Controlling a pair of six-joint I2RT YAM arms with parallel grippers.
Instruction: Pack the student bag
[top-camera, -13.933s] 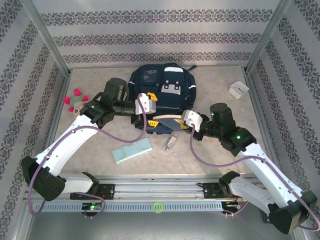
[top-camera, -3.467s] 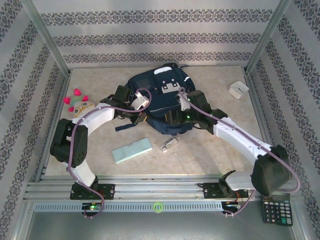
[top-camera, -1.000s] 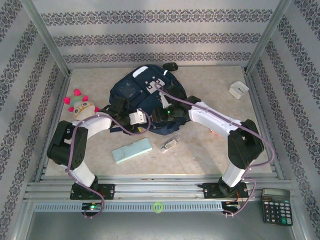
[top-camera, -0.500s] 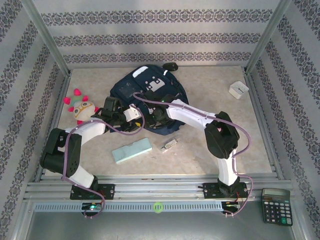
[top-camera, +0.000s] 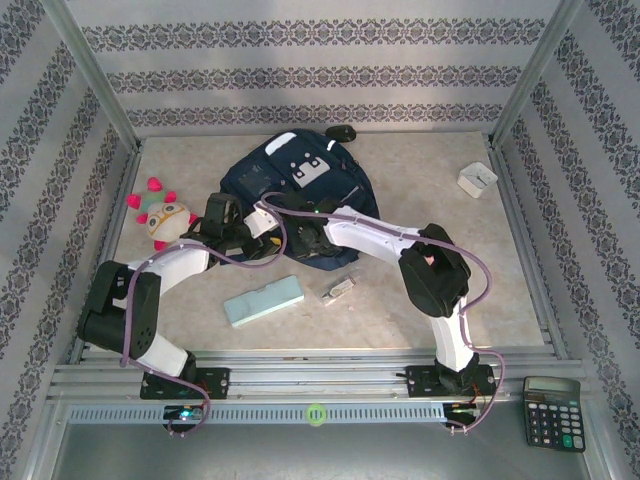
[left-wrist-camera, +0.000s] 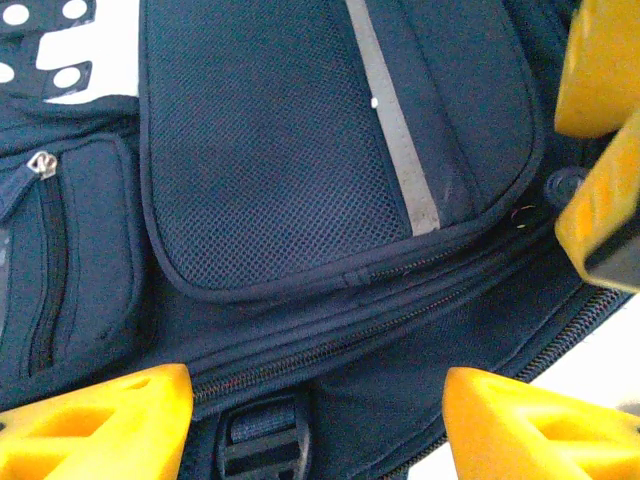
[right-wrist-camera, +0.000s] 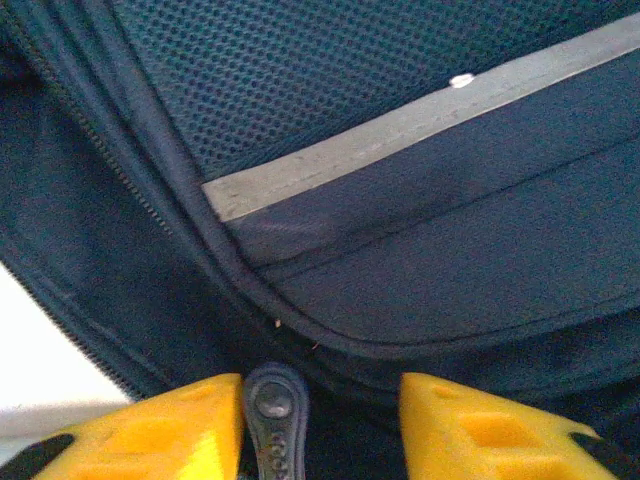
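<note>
While both agape, left jaws over mesh student bag (left-wrist-camera: 300, 150), right jaws astride rounded zipper pull (right-wrist-camera: 275, 402).

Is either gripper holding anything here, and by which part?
Nothing is gripped yet. The right gripper straddles a dark zipper pull on the student bag, not closed on it; the left gripper stands open over the bag.
</note>
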